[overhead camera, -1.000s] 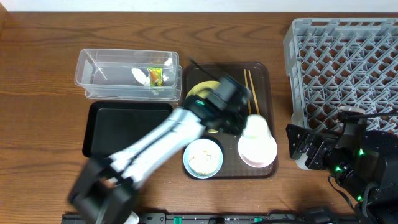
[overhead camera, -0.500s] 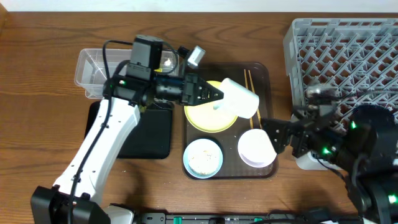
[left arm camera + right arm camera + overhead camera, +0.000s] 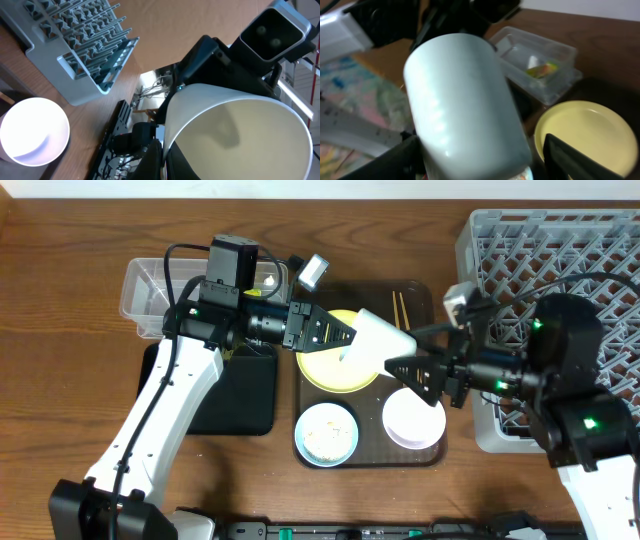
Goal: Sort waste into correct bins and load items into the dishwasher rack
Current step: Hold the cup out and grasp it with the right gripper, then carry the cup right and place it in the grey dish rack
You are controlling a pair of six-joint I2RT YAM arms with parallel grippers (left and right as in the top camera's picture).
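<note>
The white cup [image 3: 382, 340] hangs tilted on its side over the yellow plate [image 3: 335, 372]. My left gripper [image 3: 345, 340] is shut on its rim, one finger inside the cup [image 3: 235, 135] and one outside. My right gripper [image 3: 397, 348] has come in from the right and stands open around the cup's [image 3: 465, 105] base. Its left finger [image 3: 402, 160] is against the wall, the right finger [image 3: 575, 160] a little clear. The pink bowl [image 3: 412, 420] and the light-blue bowl [image 3: 326, 433] with rice sit on the brown tray. Chopsticks [image 3: 399, 305] lie at its back.
The grey dishwasher rack [image 3: 560, 240] stands at the right, behind my right arm. The clear tub [image 3: 150, 300] at the back left holds the snack wrapper [image 3: 542, 69]. The black tray [image 3: 235, 395] lies in front of it, partly under my left arm.
My right arm swung left from the rack to the cup, and its jaws have narrowed around it. My left gripper still holds the cup, nearly still over the last half second.
</note>
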